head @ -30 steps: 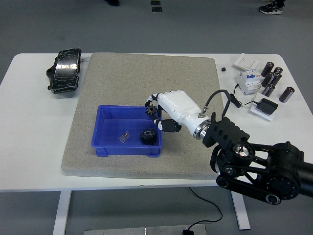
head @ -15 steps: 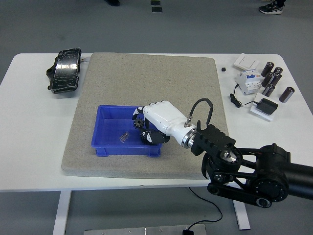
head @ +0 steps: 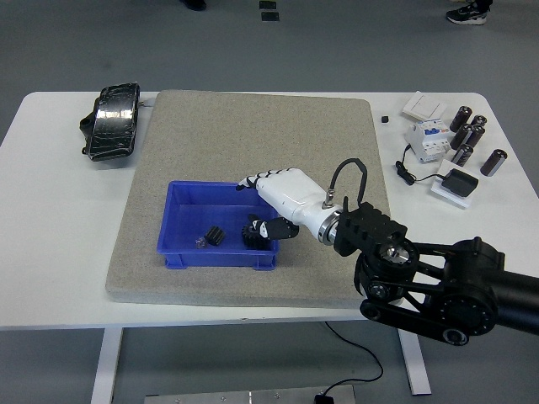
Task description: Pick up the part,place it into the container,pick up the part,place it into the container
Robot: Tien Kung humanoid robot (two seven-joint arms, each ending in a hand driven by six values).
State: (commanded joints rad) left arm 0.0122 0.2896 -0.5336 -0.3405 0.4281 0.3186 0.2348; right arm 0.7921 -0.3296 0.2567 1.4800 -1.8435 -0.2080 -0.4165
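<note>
A blue container [head: 181, 210] sits on the grey mat [head: 253, 135], left of centre. Inside it lie two black gear parts: a small one [head: 215, 236] near the middle of the floor and a larger one [head: 253, 232] at the right end, partly covered by my thumb. Beside the small gear lies a tiny metal piece [head: 200, 243]. My right hand [head: 257, 206], white with a black arm, reaches over the container's right end. Its fingers [head: 246, 182] are stretched out and hold nothing.
A black glossy object [head: 114, 122] lies at the table's back left. At the right stand a circuit breaker [head: 428, 139], several black cylinders [head: 472, 135], a white switch plate [head: 425, 105], a black adapter [head: 459, 183] and a small black cube [head: 385, 119].
My right hand carried a small gear left over the container, then let it go. The gear now lies on the container floor and the fingers have spread.
</note>
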